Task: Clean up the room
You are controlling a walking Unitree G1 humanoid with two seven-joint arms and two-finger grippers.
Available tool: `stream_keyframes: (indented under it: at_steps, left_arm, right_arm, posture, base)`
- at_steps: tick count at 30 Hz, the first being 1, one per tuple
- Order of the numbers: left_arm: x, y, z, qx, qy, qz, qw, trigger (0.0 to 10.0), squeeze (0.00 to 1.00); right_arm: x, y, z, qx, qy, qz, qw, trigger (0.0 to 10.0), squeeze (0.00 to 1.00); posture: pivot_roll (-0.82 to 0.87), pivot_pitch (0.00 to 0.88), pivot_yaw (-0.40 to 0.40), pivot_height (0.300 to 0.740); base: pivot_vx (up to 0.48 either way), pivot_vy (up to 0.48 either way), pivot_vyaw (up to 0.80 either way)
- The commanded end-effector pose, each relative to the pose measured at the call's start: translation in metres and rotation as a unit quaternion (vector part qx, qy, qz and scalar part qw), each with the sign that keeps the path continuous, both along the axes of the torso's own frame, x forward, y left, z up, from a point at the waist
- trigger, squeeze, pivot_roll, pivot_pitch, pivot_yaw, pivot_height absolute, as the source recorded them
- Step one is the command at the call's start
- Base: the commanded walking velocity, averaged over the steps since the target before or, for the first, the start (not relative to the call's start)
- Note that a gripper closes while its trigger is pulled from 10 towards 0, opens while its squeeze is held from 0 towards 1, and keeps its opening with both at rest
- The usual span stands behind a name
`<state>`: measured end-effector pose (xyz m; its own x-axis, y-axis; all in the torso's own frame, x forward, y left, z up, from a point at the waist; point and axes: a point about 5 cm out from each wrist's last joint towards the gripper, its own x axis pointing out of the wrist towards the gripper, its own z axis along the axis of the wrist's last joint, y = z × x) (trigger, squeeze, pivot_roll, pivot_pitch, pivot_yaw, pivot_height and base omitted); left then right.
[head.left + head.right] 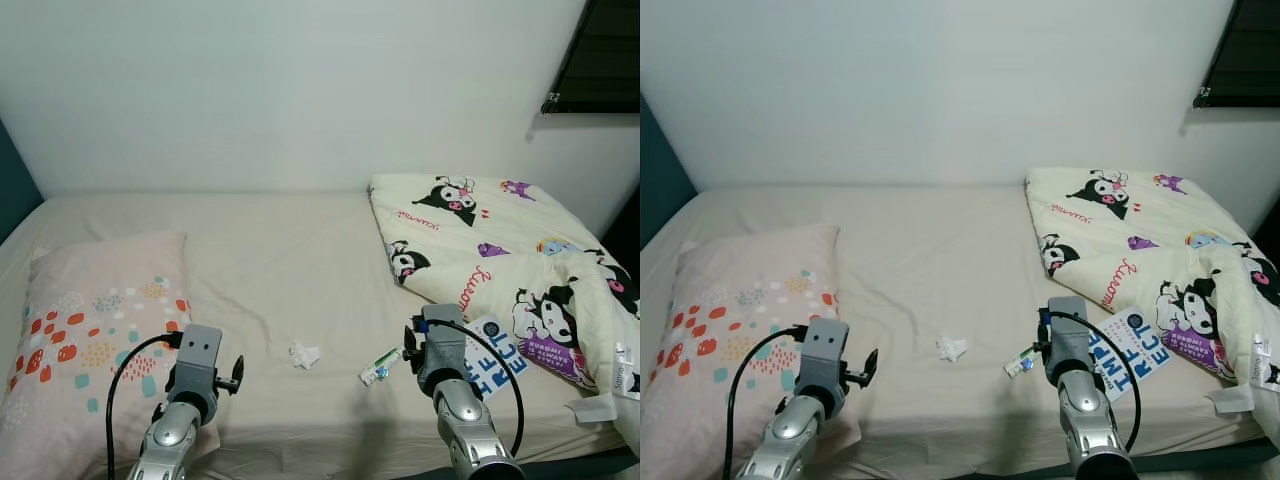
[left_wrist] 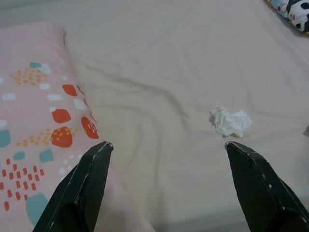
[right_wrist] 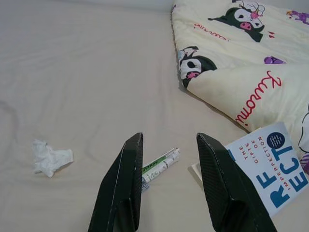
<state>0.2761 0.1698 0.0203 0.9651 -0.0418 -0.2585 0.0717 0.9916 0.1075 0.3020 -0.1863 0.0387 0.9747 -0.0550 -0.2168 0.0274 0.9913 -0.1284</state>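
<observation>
Both silver arms rose from the bottom edge of the head views, the left arm [image 1: 180,415] at lower left and the right arm [image 1: 455,400] at lower right, each trailing a black cable. Seen from its wrist, the left gripper [image 2: 166,147] was spread wide and held nothing, its black fingers [image 2: 79,188] framing bare sheet, with the tissue [image 2: 231,121] lying just beyond the gap toward one finger. The right gripper [image 3: 166,140] was parted more narrowly and also held nothing; between and just past its fingertips lay a small tube [image 3: 159,164] with green print, resting flat on the sheet. Beside that tube, toward the frame's lower right, a book [image 3: 273,166] with blue letters on a white cover lay tilted, its far edge tucked against the blanket [image 3: 241,63]. In the left eye view the crumpled white tissue [image 1: 303,354] sat low in the middle of the bed [image 1: 280,250], apart from the tube [image 1: 381,365] to its right. A pink pillow [image 1: 90,330] with orange and teal spots filled the lower left of the mattress. The cream blanket, printed with black cartoon figures, was bunched along the right side, reaching from mid-frame to the lower right corner. A white wall [image 1: 280,90] stood behind the bed, and a dark window [image 1: 605,55] sat in the upper right corner.
</observation>
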Motion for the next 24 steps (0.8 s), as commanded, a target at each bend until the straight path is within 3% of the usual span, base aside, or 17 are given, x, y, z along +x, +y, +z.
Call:
stream_keyframes:
  at_steps: [1, 24]
  left_arm:
    - [-0.0007, -0.0025, -0.0002, 0.000, 0.004, -0.001, 1.000, 10.0, 0.00]
    - [-0.0002, -0.0023, 0.0022, -0.002, 0.002, 0.000, 1.000, 10.0, 0.00]
  right_arm:
    - [-0.0002, 0.0013, 0.0010, 0.008, -0.001, -0.001, 1.000, 10.0, 0.00]
    - [0.0005, 0.0037, 0.0024, 0.010, -0.003, 0.006, 1.000, 10.0, 0.00]
  posture:
    - [0.00, 0.000, -0.050, 0.685]
    - [0.00, 0.000, -0.057, 0.615]
  base:
    - [0.000, 0.000, 0.00]
    - [0.000, 0.000, 0.00]
